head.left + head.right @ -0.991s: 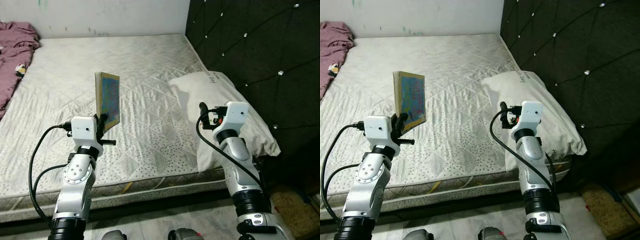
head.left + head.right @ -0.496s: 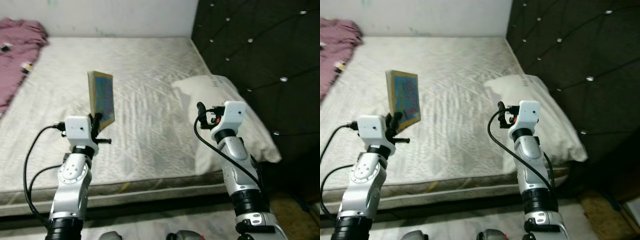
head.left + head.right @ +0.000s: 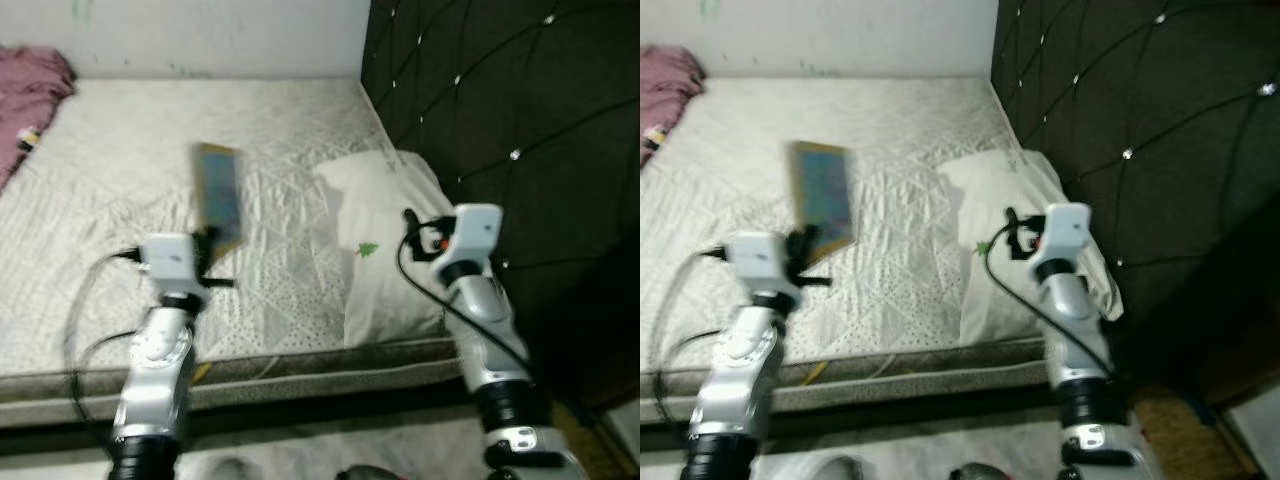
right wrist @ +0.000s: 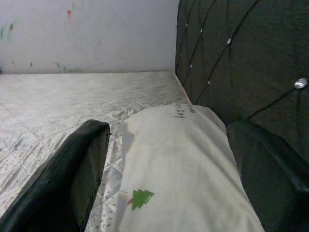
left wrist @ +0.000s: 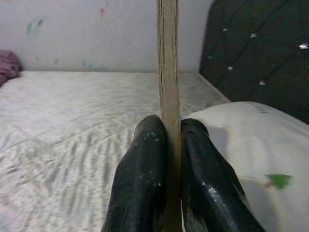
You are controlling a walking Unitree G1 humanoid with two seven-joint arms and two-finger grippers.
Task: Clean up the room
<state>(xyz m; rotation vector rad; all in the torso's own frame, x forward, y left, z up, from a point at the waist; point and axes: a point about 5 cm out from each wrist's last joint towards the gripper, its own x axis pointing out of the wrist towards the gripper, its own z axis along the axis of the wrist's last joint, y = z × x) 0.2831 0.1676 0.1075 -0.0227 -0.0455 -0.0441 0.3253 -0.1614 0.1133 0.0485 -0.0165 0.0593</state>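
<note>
At nine o'clock, left gripper (image 5: 166,159) clenched on an upright book (image 3: 218,205), held above the bed (image 3: 120,180). At two o'clock, white pillow (image 3: 385,240) against dark headboard (image 3: 500,100). At three o'clock, right gripper (image 4: 164,169) spread wide, released, hovering over the pillow.

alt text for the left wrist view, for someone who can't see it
The left end effector is shut on a thin book seen edge-on and held upright, one black finger pressed on each side. Behind it lie a quilted white mattress, a white pillow with a small green tree print, a dark tufted headboard and a pale wall.
</note>
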